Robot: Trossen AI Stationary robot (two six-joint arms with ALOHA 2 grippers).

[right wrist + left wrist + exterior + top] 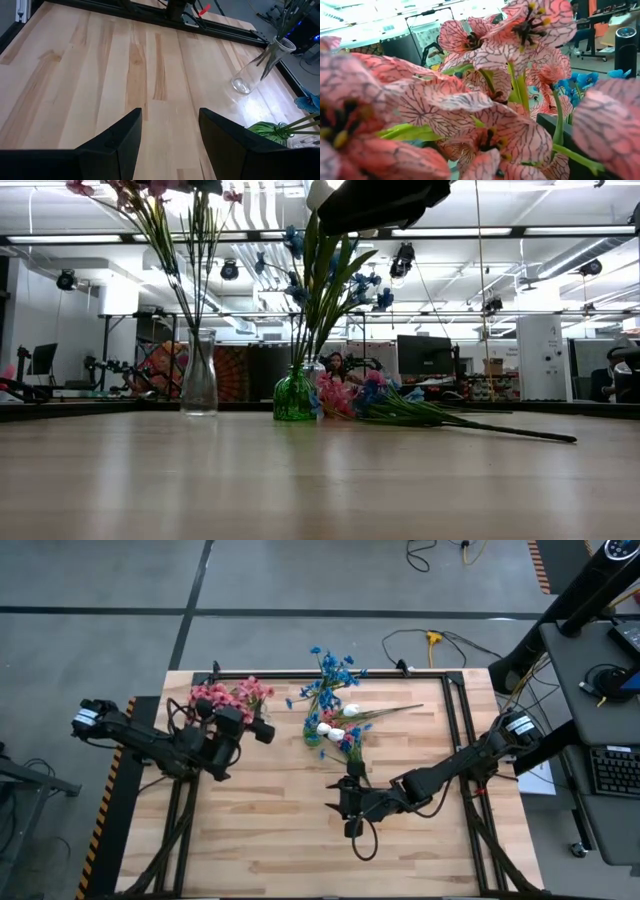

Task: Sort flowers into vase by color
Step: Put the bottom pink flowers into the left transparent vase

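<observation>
Pink flowers (228,696) stand bunched in the clear vase (199,385) at the table's far left; blue flowers (330,680) stand in the green vase (294,395) near the far middle. Sorting by colour looks well along: each vase holds one colour only. Loose sprigs (365,716) lie flat on the table (280,830) just beside the green vase, stems pointing right, with pink and blue blossoms mixed — these look like the ones left to sort.

Left gripper (226,738) hovers right at the pink bunch, up at blossom height; its wrist view is filled with pink blossoms (485,100) close against the lens. Probably it is there because a pink stem goes into, or has just gone into, this vase. Whether its fingers grip a stem or stand free, cannot tell — petals hide them.

Right gripper (350,805) hovers well above bare table, near side of the loose sprigs, apart from them. Fingers (120,142) parted roughly halfway, nothing between them, only wood. Judged as waiting or lining up for the next loose sprig.
</observation>
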